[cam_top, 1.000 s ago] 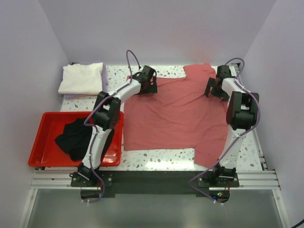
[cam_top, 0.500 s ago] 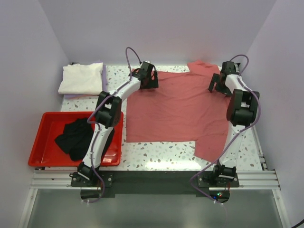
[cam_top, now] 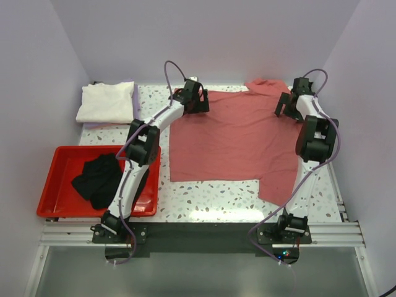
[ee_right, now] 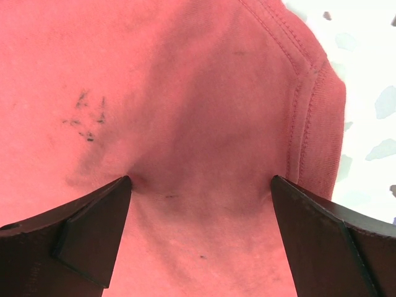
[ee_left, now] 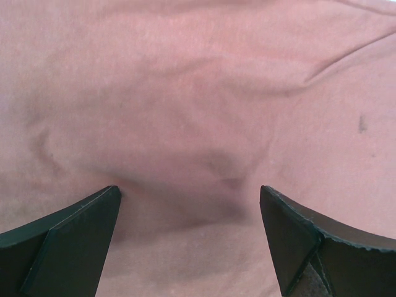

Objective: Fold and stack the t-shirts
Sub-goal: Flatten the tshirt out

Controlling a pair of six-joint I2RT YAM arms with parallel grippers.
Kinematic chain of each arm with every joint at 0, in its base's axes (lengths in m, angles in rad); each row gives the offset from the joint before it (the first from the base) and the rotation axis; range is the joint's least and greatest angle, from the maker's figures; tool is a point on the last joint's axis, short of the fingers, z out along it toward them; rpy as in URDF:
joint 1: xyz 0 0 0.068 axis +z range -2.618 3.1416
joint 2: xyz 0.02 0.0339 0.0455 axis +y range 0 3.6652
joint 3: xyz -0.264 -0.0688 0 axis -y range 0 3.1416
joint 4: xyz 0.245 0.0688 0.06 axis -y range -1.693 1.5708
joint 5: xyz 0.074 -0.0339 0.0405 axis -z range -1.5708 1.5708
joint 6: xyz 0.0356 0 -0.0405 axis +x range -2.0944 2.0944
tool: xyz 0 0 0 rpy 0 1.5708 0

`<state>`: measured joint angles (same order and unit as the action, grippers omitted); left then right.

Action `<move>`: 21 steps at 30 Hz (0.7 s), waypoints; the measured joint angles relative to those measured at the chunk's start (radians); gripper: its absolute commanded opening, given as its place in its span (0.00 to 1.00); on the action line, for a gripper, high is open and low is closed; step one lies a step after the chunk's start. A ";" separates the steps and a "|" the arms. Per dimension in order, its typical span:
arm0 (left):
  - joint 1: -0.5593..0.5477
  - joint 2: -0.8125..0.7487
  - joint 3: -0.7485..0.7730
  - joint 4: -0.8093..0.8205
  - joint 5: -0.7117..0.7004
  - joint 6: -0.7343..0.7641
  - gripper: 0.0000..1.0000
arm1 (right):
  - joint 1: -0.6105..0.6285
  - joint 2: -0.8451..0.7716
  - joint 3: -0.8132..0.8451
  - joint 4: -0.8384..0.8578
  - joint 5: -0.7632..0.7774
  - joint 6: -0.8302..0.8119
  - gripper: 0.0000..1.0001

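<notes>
— First the left gripper [cam_top: 193, 101]?
— Wide open, nothing caught between the jaws. Fingertips [ee_left: 93, 213] down on the red shirt [cam_top: 229, 142], judging by the dimpled cloth between them.
— And the right gripper [cam_top: 288, 106]?
— Same: spread wide, gripping nothing. Tips on or just above the same cloth, right beside a stitched hem [ee_right: 309, 105]. Sleeve or collar, cannot tell.
— Further out?
— Red shirt spread over the middle of the table [cam_top: 210, 201], mostly flat, not folded yet. One sleeve bunched at the far right, the other pointing toward the near right. White shirt [cam_top: 105, 102] folded at the far left corner, with a sliver of lavender shirt [cam_top: 135, 96] under it. Black shirt [cam_top: 99, 179] crumpled in the red tray [cam_top: 52, 207] at the near left.
— Anything likely to go wrong from here?
— Probably a thin pinch: too little cloth taken, or only the top layer, and then a slip partway through the fold.
— Other causes?
— Uneven closing. One side caught and the other missed, giving a skewed fold line. Also the bunched far sleeve: easy to trap a crease inside the fold. And too much downward press during a drag, enough to rumple the flat front.
</notes>
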<state>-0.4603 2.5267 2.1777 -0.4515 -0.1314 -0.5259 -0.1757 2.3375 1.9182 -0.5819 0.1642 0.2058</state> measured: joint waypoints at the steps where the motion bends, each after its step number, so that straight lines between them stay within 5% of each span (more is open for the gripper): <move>1: 0.000 0.015 0.020 0.010 0.004 0.000 1.00 | -0.003 0.000 0.000 0.000 0.000 0.000 0.99; 14: 0.000 0.044 0.079 0.018 0.032 0.014 1.00 | -0.037 -0.005 0.074 -0.097 -0.024 0.028 0.99; 21: -0.009 -0.294 -0.276 -0.041 -0.003 0.010 1.00 | -0.040 -0.337 -0.235 -0.056 -0.040 0.068 0.99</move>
<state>-0.4694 2.2326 1.9018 -0.4923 -0.1345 -0.5159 -0.2153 2.0003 1.6836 -0.6384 0.1246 0.2741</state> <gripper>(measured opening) 0.997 0.987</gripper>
